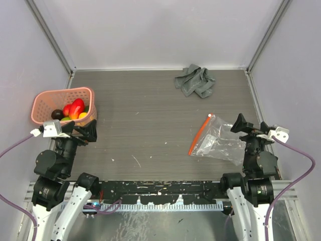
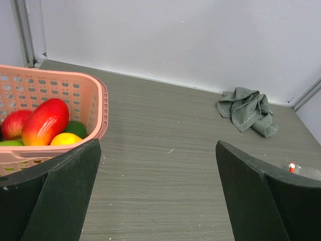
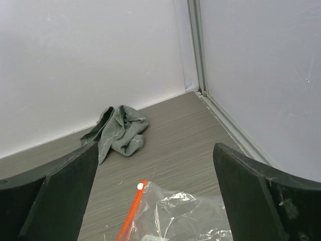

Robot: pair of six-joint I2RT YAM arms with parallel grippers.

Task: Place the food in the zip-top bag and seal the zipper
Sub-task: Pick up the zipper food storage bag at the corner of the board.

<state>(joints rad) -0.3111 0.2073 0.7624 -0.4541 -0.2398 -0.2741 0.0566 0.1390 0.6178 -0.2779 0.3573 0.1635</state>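
Observation:
The food point(image 1: 73, 110) lies in a pink perforated basket point(image 1: 60, 95) at the far left: red, orange-yellow, green and one dark piece. The left wrist view shows it too point(image 2: 44, 121). The clear zip-top bag point(image 1: 220, 140) lies flat at the right, its red-orange zipper point(image 1: 199, 133) on the left edge with a white slider tab point(image 1: 209, 115) at the far end. The bag also shows in the right wrist view point(image 3: 185, 216). My left gripper point(image 1: 86, 131) is open and empty just in front of the basket. My right gripper point(image 1: 245, 126) is open and empty above the bag's right part.
A crumpled grey cloth point(image 1: 195, 81) lies at the back right, also in the left wrist view point(image 2: 247, 110) and the right wrist view point(image 3: 119, 131). White walls with metal rails enclose the table on three sides.

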